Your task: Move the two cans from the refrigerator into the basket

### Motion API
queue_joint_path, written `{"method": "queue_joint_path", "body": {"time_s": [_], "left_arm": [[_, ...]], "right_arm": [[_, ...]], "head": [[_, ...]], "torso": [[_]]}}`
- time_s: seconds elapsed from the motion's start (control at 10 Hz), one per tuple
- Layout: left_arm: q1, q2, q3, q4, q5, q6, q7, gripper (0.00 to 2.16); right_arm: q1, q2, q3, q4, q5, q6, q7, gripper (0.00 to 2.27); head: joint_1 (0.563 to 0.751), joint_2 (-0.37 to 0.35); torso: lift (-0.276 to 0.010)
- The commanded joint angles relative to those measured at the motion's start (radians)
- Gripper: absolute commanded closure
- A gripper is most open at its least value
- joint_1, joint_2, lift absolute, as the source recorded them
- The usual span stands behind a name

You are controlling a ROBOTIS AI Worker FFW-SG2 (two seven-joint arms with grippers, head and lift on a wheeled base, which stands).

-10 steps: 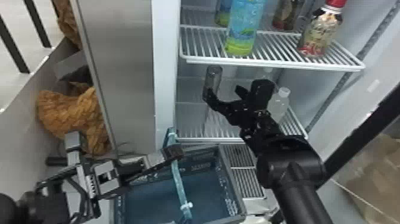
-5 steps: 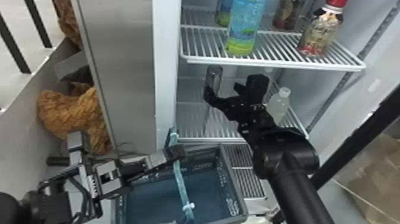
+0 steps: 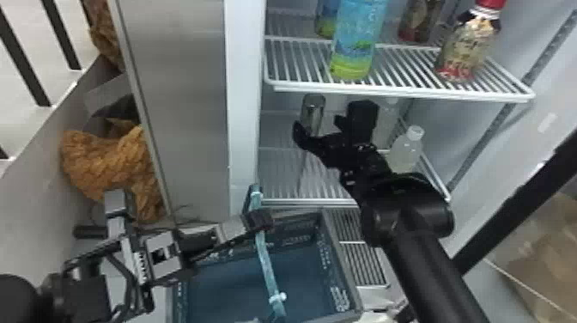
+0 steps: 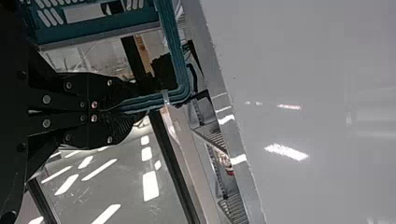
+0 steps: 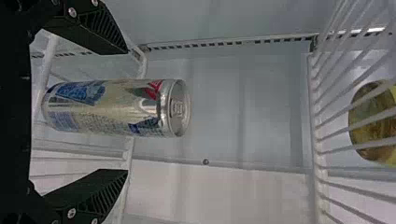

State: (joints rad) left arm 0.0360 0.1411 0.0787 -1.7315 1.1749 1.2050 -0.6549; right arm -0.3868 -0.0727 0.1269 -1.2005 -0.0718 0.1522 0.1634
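My right pincer (image 3: 329, 122), inside the refrigerator (image 3: 244, 86), holds its two fingers apart, the silver can (image 5: 112, 108) standing upright just ahead of them, touching neither. Just right of this pincer is a white-capped bottle (image 3: 404, 152); above it, the upper wire shelf (image 3: 408, 93) carries a blue-green bottle (image 3: 356, 43) and a red-capped bottle (image 3: 468, 47). Below and to its left, outside the refrigerator, lies the blue basket (image 3: 339, 266), its handle (image 3: 267, 266) clamped between the fingers of my left pincer (image 3: 259, 221).
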Motion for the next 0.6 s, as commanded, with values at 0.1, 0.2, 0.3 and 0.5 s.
{"method": "queue_joint_path", "body": {"time_s": [0.1,0.2,0.3,0.5], "left_arm": [[-0.002,0.000,-0.005,0.005,0.004,0.000,0.000,1.21],[-0.002,0.000,-0.005,0.005,0.004,0.000,0.000,1.21],[-0.002,0.000,-0.005,0.005,0.004,0.000,0.000,1.21],[-0.002,0.000,-0.007,0.005,0.006,0.000,0.000,1.21]], "right_arm": [[-0.016,-0.001,0.005,0.024,-0.008,0.000,-0.002,0.14],[-0.016,-0.001,0.005,0.029,-0.010,0.000,-0.004,0.14],[-0.016,0.001,0.003,0.033,-0.014,0.002,-0.005,0.17],[-0.023,-0.001,0.009,0.038,-0.008,0.017,-0.007,0.94]], "head": [[0.695,-0.142],[0.695,-0.143],[0.695,-0.144],[0.695,-0.146]], "torso": [[-0.219],[-0.219],[-0.219],[-0.219]]}}
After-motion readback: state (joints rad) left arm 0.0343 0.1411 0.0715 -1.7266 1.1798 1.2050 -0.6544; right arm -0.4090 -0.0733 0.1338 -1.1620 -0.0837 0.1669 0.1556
